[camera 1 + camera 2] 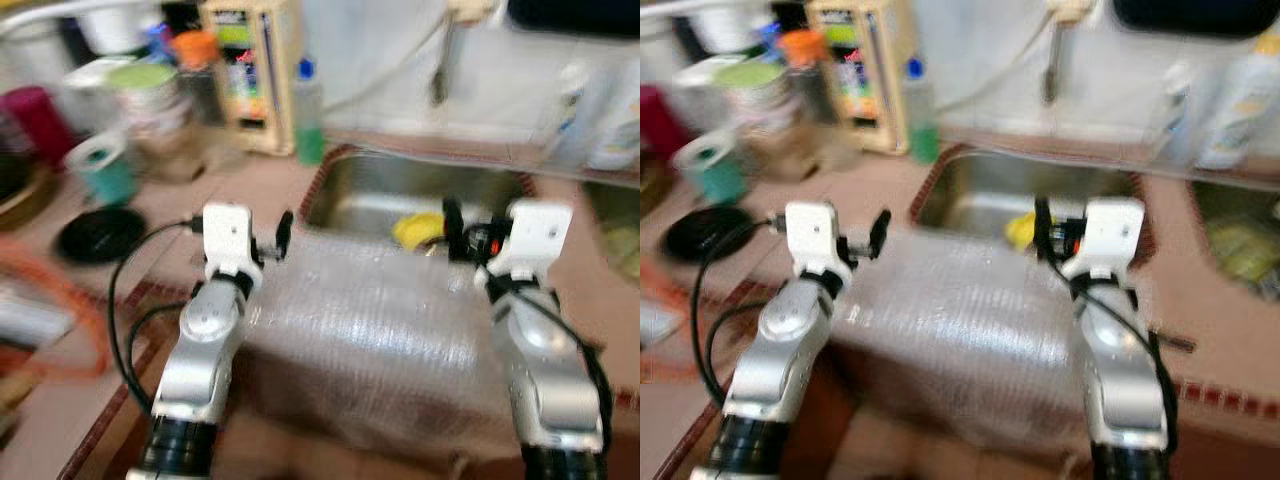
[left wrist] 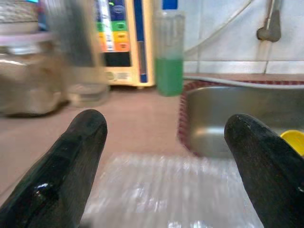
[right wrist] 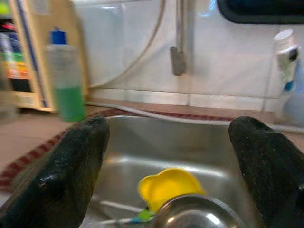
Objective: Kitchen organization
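1. Left end effector point(image 2: 164, 156) is spread wide, holding nothing, above a clear plastic sheet point(image 1: 370, 320) on the worktop point(image 1: 250, 190).
2. Right end effector point(image 3: 173, 161) gapes wide over the sink point(image 3: 156, 142), where a yellow item point(image 3: 166, 186) lies.
3. A green bottle point(image 1: 307, 110) stands beside the sink.

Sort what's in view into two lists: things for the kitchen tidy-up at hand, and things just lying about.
In hand:
left gripper, open
right gripper, open
clear plastic sheet
sink
yellow item

Lying about:
green liquid bottle
black lid
jars
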Robot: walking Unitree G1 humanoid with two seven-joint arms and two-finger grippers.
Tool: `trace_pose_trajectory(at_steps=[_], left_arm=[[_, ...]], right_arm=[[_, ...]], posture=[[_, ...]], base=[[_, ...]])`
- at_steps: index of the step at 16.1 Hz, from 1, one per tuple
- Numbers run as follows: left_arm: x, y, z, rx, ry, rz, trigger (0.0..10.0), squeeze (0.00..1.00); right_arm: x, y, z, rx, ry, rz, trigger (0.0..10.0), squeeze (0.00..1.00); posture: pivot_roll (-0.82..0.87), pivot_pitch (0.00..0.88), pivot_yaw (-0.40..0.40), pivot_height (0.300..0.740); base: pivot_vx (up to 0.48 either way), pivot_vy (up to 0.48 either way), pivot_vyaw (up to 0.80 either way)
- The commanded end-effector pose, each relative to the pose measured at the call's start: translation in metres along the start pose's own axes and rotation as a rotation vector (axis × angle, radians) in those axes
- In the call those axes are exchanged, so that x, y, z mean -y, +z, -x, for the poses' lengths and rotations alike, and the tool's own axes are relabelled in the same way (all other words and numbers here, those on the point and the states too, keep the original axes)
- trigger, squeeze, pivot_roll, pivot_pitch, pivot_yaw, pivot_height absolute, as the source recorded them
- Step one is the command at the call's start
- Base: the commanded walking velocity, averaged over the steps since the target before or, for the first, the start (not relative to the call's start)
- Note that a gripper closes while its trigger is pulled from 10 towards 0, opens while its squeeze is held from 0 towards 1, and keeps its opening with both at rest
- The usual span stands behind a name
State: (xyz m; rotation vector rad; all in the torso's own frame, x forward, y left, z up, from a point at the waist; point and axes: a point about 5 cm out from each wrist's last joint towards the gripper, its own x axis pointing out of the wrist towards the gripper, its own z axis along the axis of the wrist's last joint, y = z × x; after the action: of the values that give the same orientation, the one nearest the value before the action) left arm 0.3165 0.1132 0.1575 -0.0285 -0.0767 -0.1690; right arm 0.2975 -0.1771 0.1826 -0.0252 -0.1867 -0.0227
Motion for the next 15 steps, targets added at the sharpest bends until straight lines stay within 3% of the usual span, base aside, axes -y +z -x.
trace_pose_trajectory(at_steps=[1, 6, 15], left_arm=[[-0.002, 0.004, -0.002, 0.008, 0.001, -0.005, 10.0, 0.00], [-0.008, 0.010, -0.009, 0.024, 0.000, -0.017, 10.0, 0.00], [0.004, 0.007, -0.006, 0.026, -0.060, -0.011, 10.0, 0.00]], right_arm=[[-0.001, 0.005, -0.001, 0.023, -0.002, -0.002, 10.0, 0.00], [0.000, 0.008, -0.003, 0.034, -0.008, 0.001, 10.0, 0.00], [0.002, 0.006, -0.004, 0.032, -0.022, -0.004, 10.0, 0.00]], posture=[[-0.04, 0.000, 0.093, 0.740], [-0.04, 0.000, 0.090, 0.740], [-0.04, 0.000, 0.096, 0.740]], base=[[-0.262, 0.000, 0.00], [-0.104, 0.000, 0.00], [0.000, 0.000, 0.00]])
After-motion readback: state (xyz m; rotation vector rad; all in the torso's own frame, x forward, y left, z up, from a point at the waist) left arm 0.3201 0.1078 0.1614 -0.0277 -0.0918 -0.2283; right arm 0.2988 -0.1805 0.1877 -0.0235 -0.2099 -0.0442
